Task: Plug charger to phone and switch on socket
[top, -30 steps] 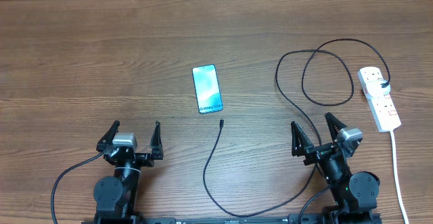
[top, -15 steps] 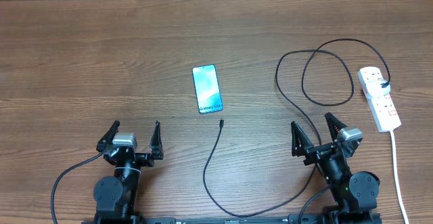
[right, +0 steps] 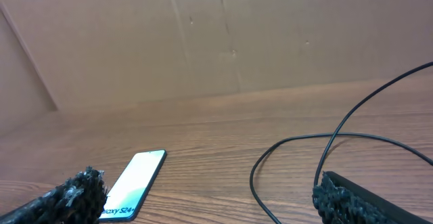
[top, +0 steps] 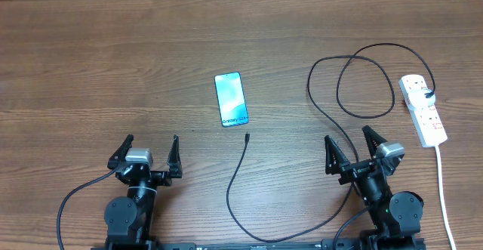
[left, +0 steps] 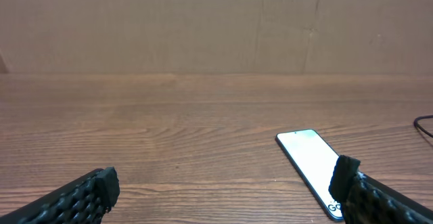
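The phone (top: 232, 99) lies face up mid-table, its blue screen lit; it also shows in the left wrist view (left: 311, 166) and the right wrist view (right: 135, 183). The charger (top: 240, 186) is a thin black cable; its small tip (top: 247, 137) rests just below the phone, and the cable loops right (right: 298, 143) to a black plug in the socket (top: 423, 108), a white power strip at the right. My left gripper (top: 148, 151) stands open near the front edge, left of the cable. My right gripper (top: 349, 148) stands open, left of the socket. Neither holds anything.
The strip's thick white lead (top: 444, 197) runs down to the front edge at the far right. A brown cardboard wall (left: 216, 21) closes off the table's far side. Both arm bases (top: 128, 212) sit at the front edge.
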